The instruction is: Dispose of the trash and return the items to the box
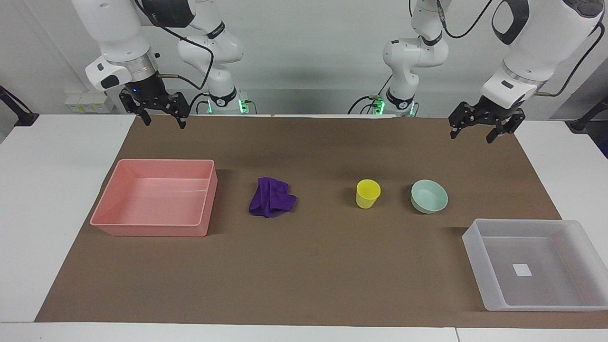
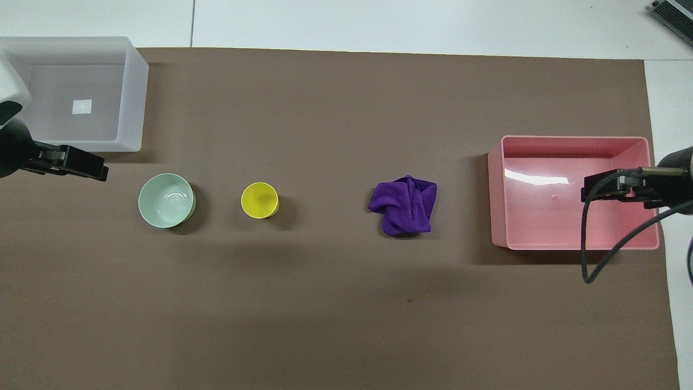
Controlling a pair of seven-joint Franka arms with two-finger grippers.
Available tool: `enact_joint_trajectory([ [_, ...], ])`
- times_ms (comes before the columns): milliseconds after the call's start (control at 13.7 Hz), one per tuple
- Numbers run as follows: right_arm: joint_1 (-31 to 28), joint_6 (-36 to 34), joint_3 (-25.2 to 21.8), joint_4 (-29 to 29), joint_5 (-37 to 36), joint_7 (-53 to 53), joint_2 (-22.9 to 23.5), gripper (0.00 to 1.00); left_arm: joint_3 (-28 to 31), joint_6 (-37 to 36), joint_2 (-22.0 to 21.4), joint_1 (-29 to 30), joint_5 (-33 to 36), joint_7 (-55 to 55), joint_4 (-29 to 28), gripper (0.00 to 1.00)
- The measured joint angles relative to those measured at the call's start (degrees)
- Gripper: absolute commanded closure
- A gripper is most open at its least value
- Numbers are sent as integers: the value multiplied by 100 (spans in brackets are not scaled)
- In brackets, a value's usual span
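Note:
The trash, a bunched deep-purple cloth (image 1: pixel 271 197) (image 2: pixel 403 205), lies mid-mat. Toward the left arm's end stand the items in a row: a yellow cup (image 1: pixel 368 193) (image 2: pixel 259 200) and beside it a mint-green bowl (image 1: pixel 429 196) (image 2: pixel 166 200). The box (image 1: pixel 479 266) (image 2: pixel 136 103), a frosted translucent tray with a white sticker inside, sits farther from the robots at the left arm's end and holds nothing. My left gripper (image 1: pixel 471 137) (image 2: pixel 100 170) hangs open and raised over its end of the mat. My right gripper (image 1: pixel 165 122) (image 2: pixel 590 192) hangs likewise, open and holding nothing.
A pink opaque tray (image 1: pixel 156 228) (image 2: pixel 497 189) sits at the right arm's end of the brown mat (image 1: pixel 304 275), in line with the cloth, with nothing in it. A black cable (image 2: pixel 587 244) loops down from the right arm.

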Motion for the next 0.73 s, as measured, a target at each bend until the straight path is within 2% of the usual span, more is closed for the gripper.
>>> enact_joint_trajectory([
  [510, -69, 40, -3, -30, -2, -31, -10, 0, 15, 45, -1, 5, 14, -43, -45, 0],
  [729, -69, 41, -3, -32, -2, -74, -10, 0, 21, 479, -22, 12, 17, -105, -416, 0],
])
